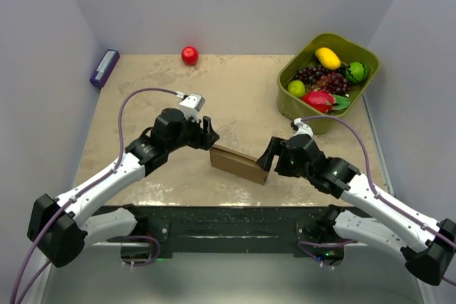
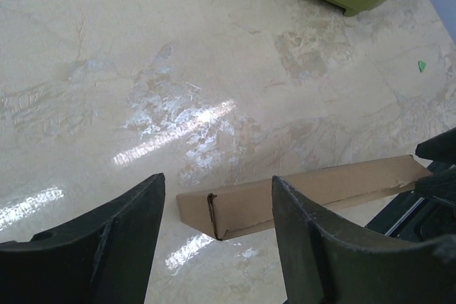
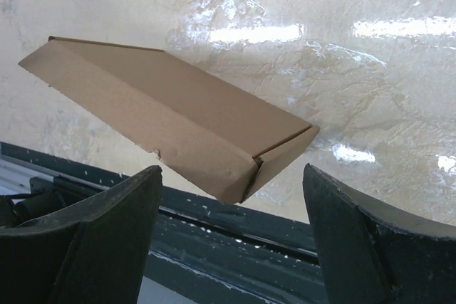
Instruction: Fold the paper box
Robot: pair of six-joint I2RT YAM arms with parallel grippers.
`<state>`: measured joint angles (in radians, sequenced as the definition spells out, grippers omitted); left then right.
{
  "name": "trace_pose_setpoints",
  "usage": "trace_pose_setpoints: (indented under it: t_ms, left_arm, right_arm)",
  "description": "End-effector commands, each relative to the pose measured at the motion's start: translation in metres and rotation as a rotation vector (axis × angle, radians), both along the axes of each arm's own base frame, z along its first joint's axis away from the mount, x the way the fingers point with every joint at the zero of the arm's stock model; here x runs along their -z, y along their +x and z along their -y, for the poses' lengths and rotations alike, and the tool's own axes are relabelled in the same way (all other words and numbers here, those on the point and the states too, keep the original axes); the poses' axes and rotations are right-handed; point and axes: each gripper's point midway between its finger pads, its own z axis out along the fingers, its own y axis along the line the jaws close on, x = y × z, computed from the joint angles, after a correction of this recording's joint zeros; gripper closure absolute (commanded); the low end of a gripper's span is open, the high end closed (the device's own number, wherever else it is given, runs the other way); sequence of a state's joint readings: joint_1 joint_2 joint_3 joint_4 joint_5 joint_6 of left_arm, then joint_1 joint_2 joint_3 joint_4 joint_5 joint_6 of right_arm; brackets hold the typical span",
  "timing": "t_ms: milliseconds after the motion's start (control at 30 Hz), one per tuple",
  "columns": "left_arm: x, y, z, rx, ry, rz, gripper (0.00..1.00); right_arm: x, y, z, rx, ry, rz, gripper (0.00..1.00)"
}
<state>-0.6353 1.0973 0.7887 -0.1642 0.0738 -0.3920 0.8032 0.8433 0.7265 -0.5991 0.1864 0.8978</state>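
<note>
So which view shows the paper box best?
Right wrist: the paper box fills much of the frame, with its top face, long side and one end all in sight. Top external shows it whole but small. Left wrist catches only a long face at a low angle, partly hidden.

2 arms reach inward, both grippers with jaws apart.
The left arm (image 1: 107,176) stretches from its base up and to the right, elbow bent, and the left gripper (image 1: 208,133) points toward the centre with its 2 fingers spread, clamping nothing. The right arm (image 1: 370,194) angles up and left, and the right gripper (image 1: 269,156) faces the other, fingers wide and free.
</note>
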Motion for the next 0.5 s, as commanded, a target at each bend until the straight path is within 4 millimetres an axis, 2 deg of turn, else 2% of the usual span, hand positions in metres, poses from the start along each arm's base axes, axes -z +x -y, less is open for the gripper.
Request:
trace_pose_setpoints:
  t_ms: [0, 133, 467]
  left_arm:
    - [-0.006, 0.008, 0.003, -0.005, -0.058, 0.019, 0.35]
    - [-0.005, 0.008, 0.002, -0.007, -0.064, 0.018, 0.35]
    - [0.005, 0.006, 0.001, -0.002, -0.065, -0.001, 0.36]
  right_arm:
    - [-0.012, 0.004, -0.005, 0.013, 0.06, 0.03, 0.16]
    - [-0.016, 0.005, -0.002, 0.025, 0.072, 0.04, 0.13]
    - [-0.005, 0.009, 0.002, 0.057, 0.06, 0.036, 0.12]
